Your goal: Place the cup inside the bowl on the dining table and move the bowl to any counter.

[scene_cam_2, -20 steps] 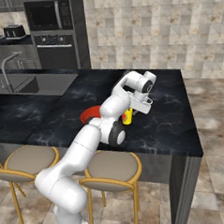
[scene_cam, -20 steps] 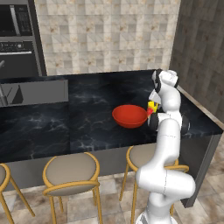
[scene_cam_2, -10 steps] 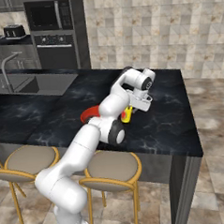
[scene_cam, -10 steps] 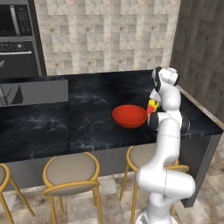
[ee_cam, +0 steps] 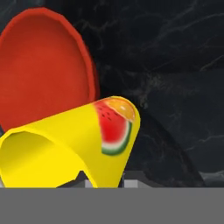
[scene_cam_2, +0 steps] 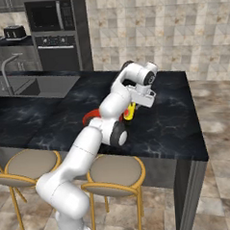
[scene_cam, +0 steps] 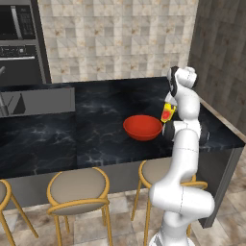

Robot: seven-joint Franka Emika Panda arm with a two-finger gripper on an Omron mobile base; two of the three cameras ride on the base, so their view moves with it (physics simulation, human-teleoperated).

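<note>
My gripper [scene_cam: 168, 111] is shut on the yellow cup [scene_cam: 167, 114], which hangs tilted a little above the dining table [scene_cam: 96, 129], just right of the red bowl [scene_cam: 142, 127]. From the right base the cup [scene_cam_2: 129, 111] hangs under the hand, and the bowl [scene_cam_2: 90, 117] is partly hidden behind my arm. The hand view looks down on the cup [ee_cam: 74, 146], lying sideways with its watermelon mark and open mouth showing. The bowl [ee_cam: 43, 70] is just beyond it on the marble. My fingertips show on either side of the cup's wall.
Beige stools [scene_cam: 79, 187] line the near side of the island. A sink [scene_cam_2: 23, 86] with a faucet is set in the top at the left. The table's right end [scene_cam_2: 197, 131] is close to the cup. Ovens [scene_cam_2: 56, 29] stand at the back wall.
The gripper has lifted the cup slightly higher above the table. The bowl has not moved.
</note>
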